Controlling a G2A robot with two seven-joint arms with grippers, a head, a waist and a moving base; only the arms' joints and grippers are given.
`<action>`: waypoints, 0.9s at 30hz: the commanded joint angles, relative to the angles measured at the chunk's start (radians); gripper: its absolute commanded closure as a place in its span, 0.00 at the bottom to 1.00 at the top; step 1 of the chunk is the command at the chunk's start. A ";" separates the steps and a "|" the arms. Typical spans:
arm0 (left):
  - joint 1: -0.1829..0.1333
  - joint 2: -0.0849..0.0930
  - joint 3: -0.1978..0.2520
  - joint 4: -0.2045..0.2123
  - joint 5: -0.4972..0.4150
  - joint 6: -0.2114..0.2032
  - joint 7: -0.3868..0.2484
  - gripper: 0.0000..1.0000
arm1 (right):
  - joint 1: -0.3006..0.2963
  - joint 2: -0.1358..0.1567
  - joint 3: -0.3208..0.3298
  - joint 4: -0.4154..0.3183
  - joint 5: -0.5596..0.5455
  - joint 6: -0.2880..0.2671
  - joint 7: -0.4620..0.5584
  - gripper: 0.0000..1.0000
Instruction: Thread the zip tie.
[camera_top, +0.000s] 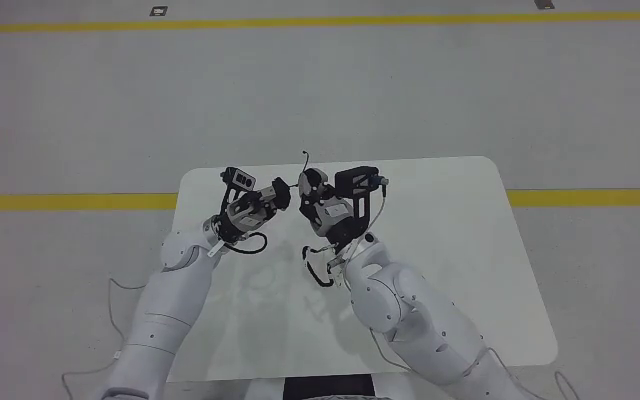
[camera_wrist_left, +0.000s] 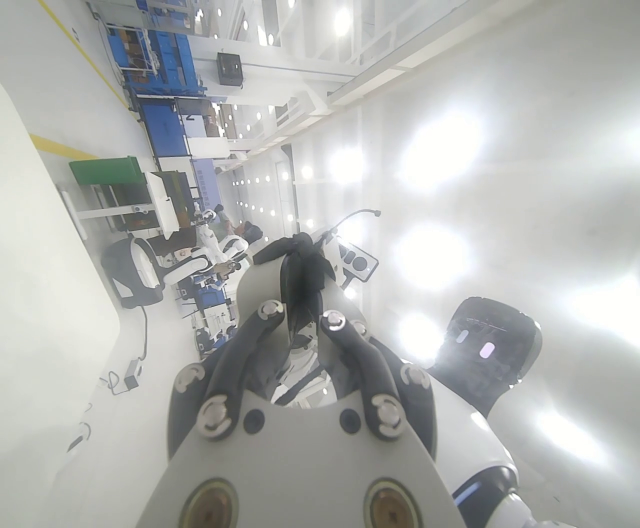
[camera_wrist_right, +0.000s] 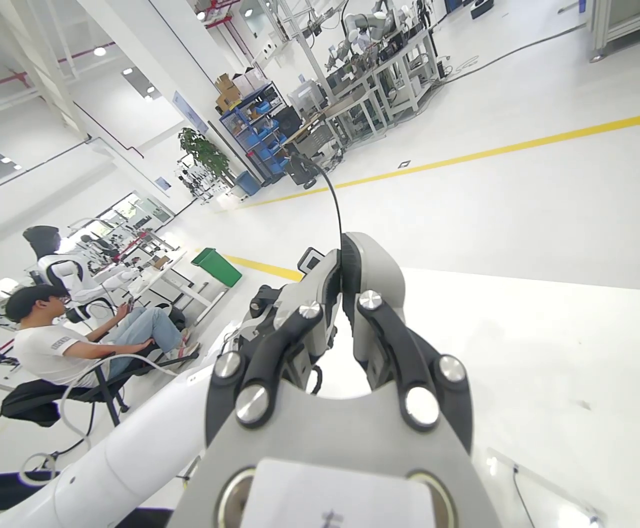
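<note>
Right hand (camera_wrist_right: 342, 280) pinched tight on the zip tie (camera_wrist_right: 334, 200), strap arcing free above the surface (camera_top: 450, 250) | left hand (camera_wrist_left: 301, 265) closed alongside, contents unclear | risk: springy free end swings off line, or strap slips, spoiling the threading.

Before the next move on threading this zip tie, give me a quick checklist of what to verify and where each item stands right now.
1. Right gripper clamped on the zip tie: ok, the strap is pinched between its fingers.
2. Left gripper holding part of the tie: cannot tell; its fingers are together, but what they pinch is unclear.
3. Tie's free end unobstructed: ok, it curves up clear of both grippers.
4. Grippers close and facing each other above the table: ok.
5. Tip lined up with the tie's head: cannot tell.
</note>
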 joint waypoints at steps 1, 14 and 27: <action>0.000 0.000 0.000 0.000 0.000 0.000 0.000 1.00 | -0.002 -0.003 -0.001 0.003 -0.009 0.001 0.000 1.00; 0.000 0.000 0.000 0.000 0.000 0.000 0.000 1.00 | -0.015 -0.022 0.000 0.009 -0.036 0.001 -0.020 1.00; 0.000 0.000 0.000 0.000 0.000 0.000 0.000 1.00 | -0.027 -0.039 0.006 0.015 -0.052 -0.009 -0.025 1.00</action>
